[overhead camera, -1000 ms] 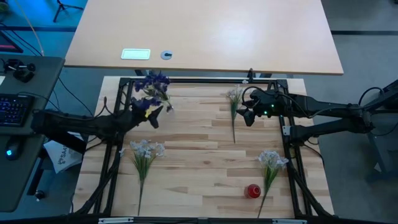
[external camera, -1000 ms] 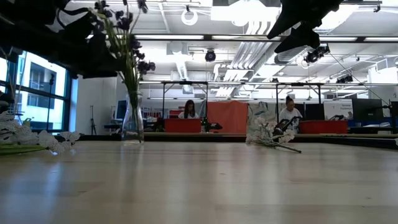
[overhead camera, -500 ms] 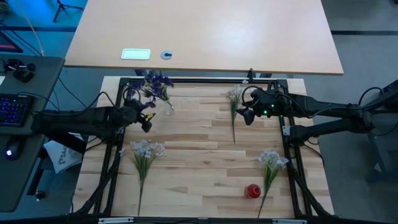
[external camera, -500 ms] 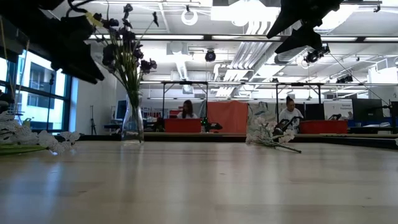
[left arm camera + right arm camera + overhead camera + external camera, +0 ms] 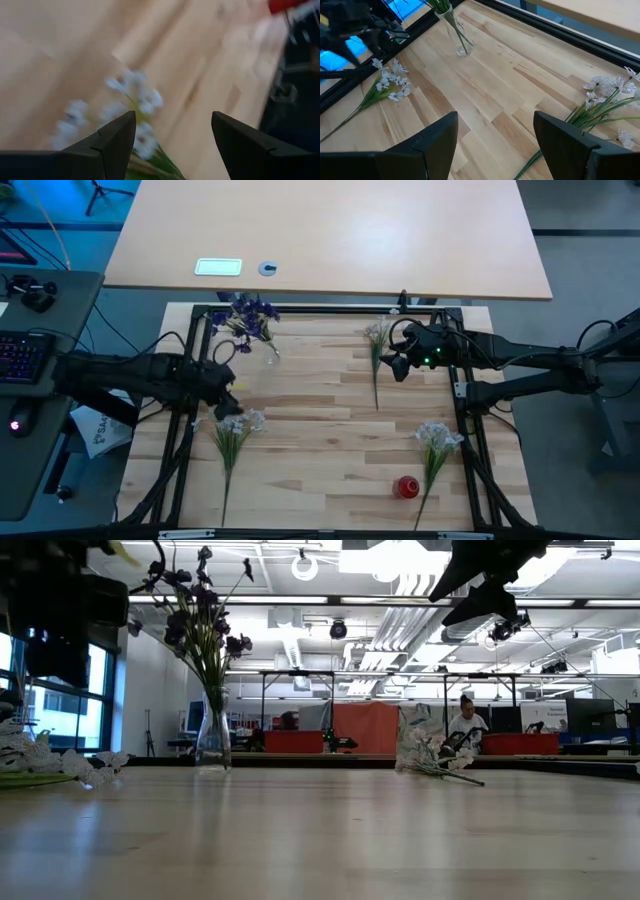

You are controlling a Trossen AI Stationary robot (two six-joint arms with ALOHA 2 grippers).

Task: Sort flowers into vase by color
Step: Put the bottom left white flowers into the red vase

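Purple flowers (image 5: 250,316) stand with their stems in a clear glass vase (image 5: 212,743) at the far left of the table. Three white sprays lie flat on the wood: one at the near left (image 5: 235,426), one at the far right (image 5: 377,336), one at the near right (image 5: 437,438). My left gripper (image 5: 228,396) hovers open just above the near-left white spray (image 5: 134,104), touching nothing. My right gripper (image 5: 398,366) hangs open beside the far-right white spray (image 5: 607,97).
A small red object (image 5: 405,486) sits near the table's near edge, beside the near-right spray's stem. A black frame (image 5: 330,310) runs around the wooden board. The middle of the board (image 5: 320,420) is bare wood. People sit at desks far behind the table (image 5: 465,725).
My left gripper has drawn back from the vase toward the table's near edge and now hangs over the near-left white spray. The purple flowers, which leaned toward the gripper a second ago, now stand by themselves in the vase.
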